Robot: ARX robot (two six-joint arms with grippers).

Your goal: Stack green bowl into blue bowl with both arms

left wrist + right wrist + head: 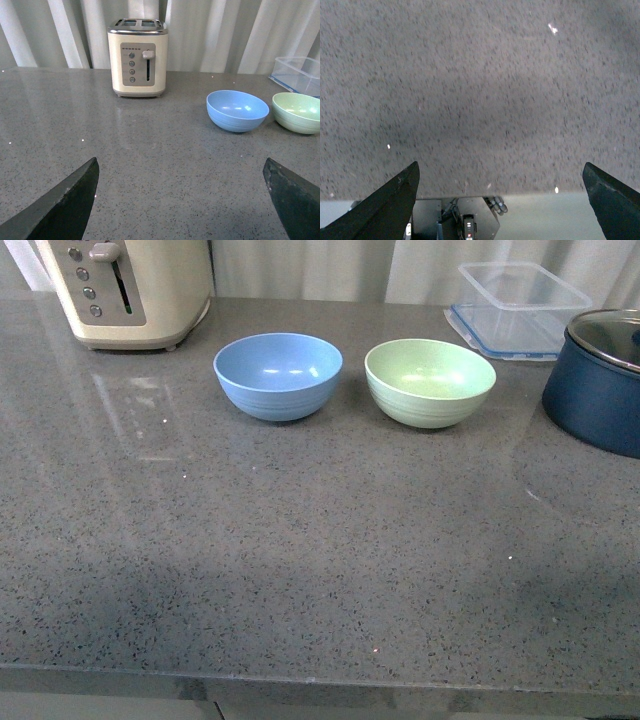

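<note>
Upright, green bowl [430,383] beside blue bowl [278,375].

soft even light, r-wrist blurry

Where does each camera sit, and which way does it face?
Front view: on the robot's body, looking down over the counter at the blue bowl and green bowl; no arm shows.
Left wrist view: low, facing the toaster; the open left tool shows.
Right wrist view: looking down at the counter's edge; the open right tool shows.
Shared: front and left wrist show both bowls and toaster.
</note>
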